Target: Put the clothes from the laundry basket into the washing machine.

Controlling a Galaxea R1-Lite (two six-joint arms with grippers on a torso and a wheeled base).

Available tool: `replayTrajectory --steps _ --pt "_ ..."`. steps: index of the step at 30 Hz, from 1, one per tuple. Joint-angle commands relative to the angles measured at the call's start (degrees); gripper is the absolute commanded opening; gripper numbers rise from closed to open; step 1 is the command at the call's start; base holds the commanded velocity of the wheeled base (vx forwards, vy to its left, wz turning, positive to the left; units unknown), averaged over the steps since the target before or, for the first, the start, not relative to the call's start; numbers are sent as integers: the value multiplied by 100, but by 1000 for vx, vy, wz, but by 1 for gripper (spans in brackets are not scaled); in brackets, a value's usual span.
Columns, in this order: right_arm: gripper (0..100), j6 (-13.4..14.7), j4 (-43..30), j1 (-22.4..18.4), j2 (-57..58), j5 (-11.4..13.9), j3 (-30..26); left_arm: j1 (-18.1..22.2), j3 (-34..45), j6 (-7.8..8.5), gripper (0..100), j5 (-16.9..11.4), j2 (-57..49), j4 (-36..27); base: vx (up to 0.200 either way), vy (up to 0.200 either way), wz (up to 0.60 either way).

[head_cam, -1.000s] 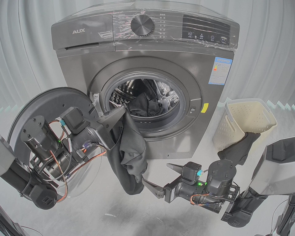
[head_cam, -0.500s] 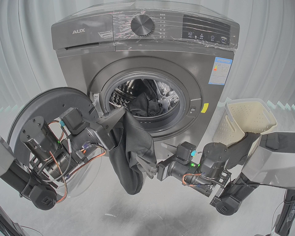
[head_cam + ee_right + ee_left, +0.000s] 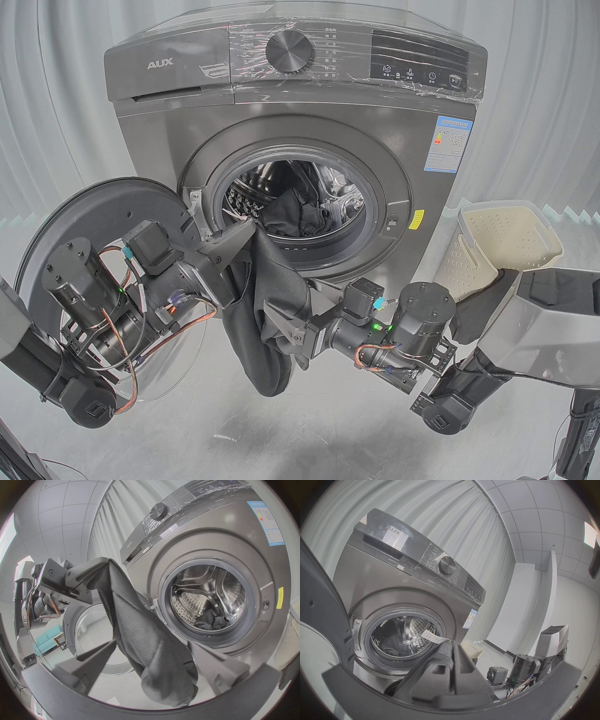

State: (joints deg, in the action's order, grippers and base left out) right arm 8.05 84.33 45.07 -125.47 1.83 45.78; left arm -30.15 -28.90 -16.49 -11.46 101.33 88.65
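Note:
A dark grey garment (image 3: 269, 300) hangs in front of the washing machine (image 3: 375, 144), below the left of its drum opening (image 3: 300, 200). My left gripper (image 3: 247, 232) is shut on the garment's top edge (image 3: 440, 655). My right gripper (image 3: 294, 306) is open, with one finger on each side of the garment's lower folds (image 3: 140, 630). Dark clothes (image 3: 294, 215) lie inside the drum. The cream laundry basket (image 3: 506, 237) stands at the right, and a dark cloth (image 3: 481, 306) hangs over its front rim.
The washer's round door (image 3: 94, 206) is swung open to the left, behind my left arm. The grey floor (image 3: 250, 431) spreads out in front of the machine. Pale curtains (image 3: 550, 94) hang behind it.
My right arm has moved up and left from near the floor, bringing its open fingers around the hanging garment. The left arm has hardly moved, and the garment's folds shifted slightly.

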Motion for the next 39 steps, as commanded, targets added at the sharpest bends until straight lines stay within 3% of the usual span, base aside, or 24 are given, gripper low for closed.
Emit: replayTrajectory --steps 1,6,9,16,22,27,39 --pt "0 4 13 99 -39 -7 28 9 -1 -3 0 3 45 3 0 0 0" --pt "0 30 13 248 128 -51 -78 53 -10 -3 0 3 71 3 0 0 0" --pt "0 57 4 310 382 -280 -315 158 -45 -3 0 3 150 3 0 0 0" --pt "0 74 13 380 804 -306 -737 220 -63 -3 0 3 168 3 0 0 0" --pt "0 145 83 564 927 -315 -746 237 -72 32 0 3 247 3 0 0 0" --pt "0 145 22 248 998 -517 -798 334 -72 146 0 3 273 3 0 0 0" --pt "0 127 -101 -279 1543 -543 -1132 281 -63 146 0 3 203 3 0 0 0"
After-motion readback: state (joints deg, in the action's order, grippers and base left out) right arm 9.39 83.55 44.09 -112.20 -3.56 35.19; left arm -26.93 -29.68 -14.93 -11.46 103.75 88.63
